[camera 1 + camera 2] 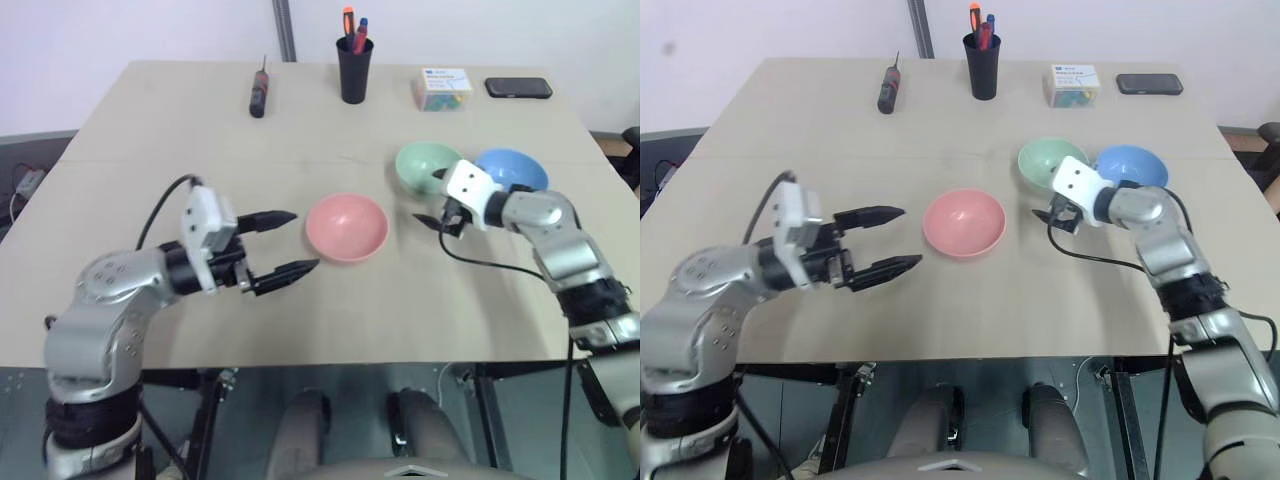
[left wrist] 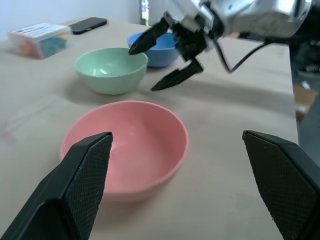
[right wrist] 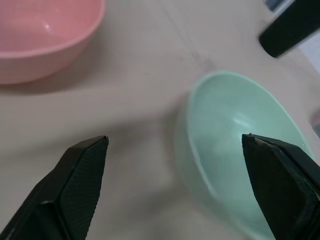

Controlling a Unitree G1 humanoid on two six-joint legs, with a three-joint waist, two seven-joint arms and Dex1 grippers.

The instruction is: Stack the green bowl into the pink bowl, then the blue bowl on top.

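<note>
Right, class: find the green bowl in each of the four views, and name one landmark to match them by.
Left eye view: green bowl, right of centre, beside the blue bowl.
Right eye view, right of centre.
Left wrist view, beyond the pink bowl.
Right wrist view, between the claw's fingers.
Shared landmark: the pink bowl.

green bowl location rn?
In the head views, the green bowl sits right of centre on the table, beside the blue bowl, behind-right of the pink bowl.
</note>
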